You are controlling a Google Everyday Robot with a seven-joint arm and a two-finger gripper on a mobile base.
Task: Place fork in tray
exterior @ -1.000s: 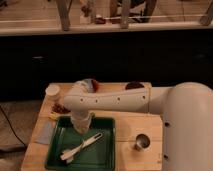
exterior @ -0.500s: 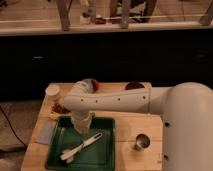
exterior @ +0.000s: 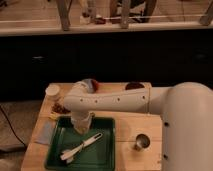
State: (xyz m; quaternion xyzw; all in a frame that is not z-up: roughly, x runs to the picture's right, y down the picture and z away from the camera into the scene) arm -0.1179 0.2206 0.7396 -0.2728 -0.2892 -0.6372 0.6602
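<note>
The dark green tray (exterior: 101, 156) lies on the wooden table at the front left. A broad white utensil (exterior: 86, 145) lies slantwise in it. A thinner greyish piece, seemingly the fork (exterior: 69, 156), lies close against the utensil's lower left end; the two are hard to tell apart. My gripper (exterior: 81, 125) hangs from the white arm over the back part of the tray, behind and to the left of the white utensil's upper end. Nothing shows in it.
A small metal cup (exterior: 141, 142) stands right of the tray. A grey-blue cloth (exterior: 45, 132) lies at the tray's left. A white cup (exterior: 52, 90), brown bits (exterior: 61, 107), a red-and-blue object (exterior: 90, 83) and a dark red dish (exterior: 134, 86) sit behind.
</note>
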